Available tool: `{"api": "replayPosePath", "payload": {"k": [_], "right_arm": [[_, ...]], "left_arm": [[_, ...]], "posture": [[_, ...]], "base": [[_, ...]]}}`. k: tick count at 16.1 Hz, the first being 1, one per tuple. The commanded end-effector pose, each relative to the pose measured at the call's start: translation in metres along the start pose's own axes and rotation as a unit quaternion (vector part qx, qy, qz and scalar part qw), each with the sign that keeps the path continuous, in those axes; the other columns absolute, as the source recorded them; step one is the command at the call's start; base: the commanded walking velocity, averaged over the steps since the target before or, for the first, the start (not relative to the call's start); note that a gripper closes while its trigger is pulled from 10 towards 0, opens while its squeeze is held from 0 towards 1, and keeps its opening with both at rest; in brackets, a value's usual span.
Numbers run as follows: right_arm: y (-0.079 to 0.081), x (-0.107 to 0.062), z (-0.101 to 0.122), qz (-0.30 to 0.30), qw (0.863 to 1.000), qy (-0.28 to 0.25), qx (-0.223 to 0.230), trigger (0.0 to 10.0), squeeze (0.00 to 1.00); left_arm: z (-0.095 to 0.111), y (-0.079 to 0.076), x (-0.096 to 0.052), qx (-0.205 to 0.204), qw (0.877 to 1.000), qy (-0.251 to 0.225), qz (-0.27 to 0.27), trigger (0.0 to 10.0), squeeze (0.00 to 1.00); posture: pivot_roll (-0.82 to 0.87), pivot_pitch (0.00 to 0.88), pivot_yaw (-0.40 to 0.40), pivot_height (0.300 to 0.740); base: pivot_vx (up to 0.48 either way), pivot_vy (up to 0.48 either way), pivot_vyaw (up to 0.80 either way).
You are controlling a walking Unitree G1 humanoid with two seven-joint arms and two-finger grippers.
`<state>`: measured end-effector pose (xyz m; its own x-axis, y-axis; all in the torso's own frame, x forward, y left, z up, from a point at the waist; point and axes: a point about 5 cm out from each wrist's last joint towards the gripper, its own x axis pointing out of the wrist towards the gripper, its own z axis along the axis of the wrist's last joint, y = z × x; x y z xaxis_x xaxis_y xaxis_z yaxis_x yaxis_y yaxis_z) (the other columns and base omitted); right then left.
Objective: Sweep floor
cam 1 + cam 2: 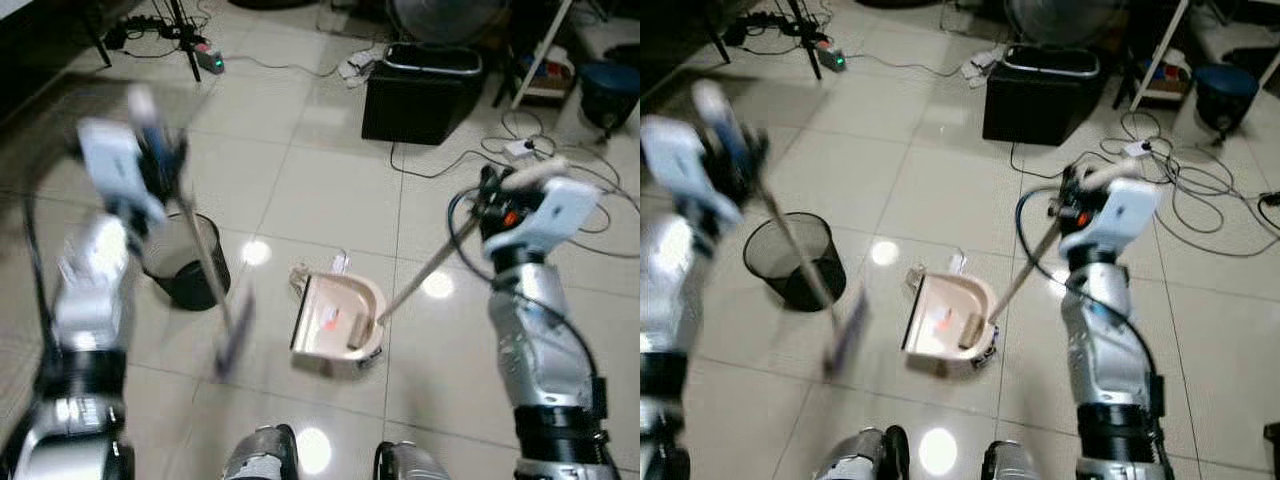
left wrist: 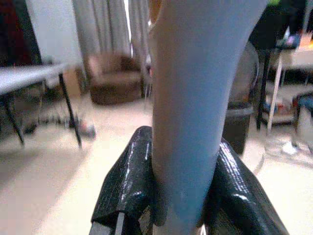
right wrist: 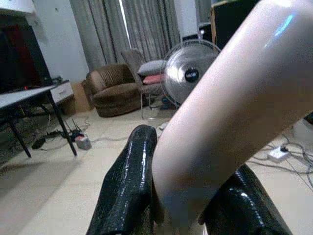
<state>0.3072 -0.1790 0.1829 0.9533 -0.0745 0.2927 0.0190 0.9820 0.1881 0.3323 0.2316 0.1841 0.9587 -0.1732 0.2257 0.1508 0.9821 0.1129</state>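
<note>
Both jaws are clamping handles: left gripper (image 1: 150, 165) swinging broom (image 1: 232, 335), right gripper (image 1: 490, 205) moving dustpan (image 1: 335, 325) just above floor (image 1: 300, 190) beside bin (image 1: 185, 260). Light, stiff shafts; I'm gripping high.

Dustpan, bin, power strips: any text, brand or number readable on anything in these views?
None readable.
Cream plastic dustpan: no print, just a red spot inside.
Black mesh wastebasket: unmarked.
Black box bin: no visible label.
Power strip with a green light: too small to read.
</note>
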Motion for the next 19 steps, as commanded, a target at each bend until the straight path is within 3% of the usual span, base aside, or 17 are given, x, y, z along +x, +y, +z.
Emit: {"api": "replayPosePath", "payload": {"k": [1, 6, 12, 19], "right_arm": [[0.001, 0.004, 0.018, 0.001, 1.000, -0.029, 0.010, 10.0, 0.00], [0.009, 0.021, 0.055, -0.007, 0.999, -0.033, 0.015, 10.0, 0.00], [0.023, 0.034, 0.086, 0.016, 0.997, -0.068, 0.015, 10.0, 0.00], [0.023, 0.040, 0.098, 0.008, 0.996, -0.085, 0.011, 10.0, 0.00]], "left_arm": [[0.015, -0.002, 0.004, 0.018, 0.999, -0.031, 0.000, 10.0, 0.00], [-0.019, -0.020, -0.027, 0.008, 0.999, 0.033, 0.034, 10.0, 0.00], [-0.027, -0.041, -0.034, -0.002, 0.998, 0.038, 0.052, 10.0, 0.00], [-0.026, -0.042, -0.036, 0.003, 0.997, 0.041, 0.061, 10.0, 0.00]], "posture": [[-0.08, 0.058, 0.035, 0.740], [-0.10, 0.038, 0.039, 0.740], [-0.10, 0.037, 0.029, 0.740], [-0.09, 0.027, 0.027, 0.740]], "base": [[0.000, 0.000, 0.00], [0.000, 0.000, 0.00], [0.227, 0.000, 0.08], [0.386, 0.000, 0.68]]}}
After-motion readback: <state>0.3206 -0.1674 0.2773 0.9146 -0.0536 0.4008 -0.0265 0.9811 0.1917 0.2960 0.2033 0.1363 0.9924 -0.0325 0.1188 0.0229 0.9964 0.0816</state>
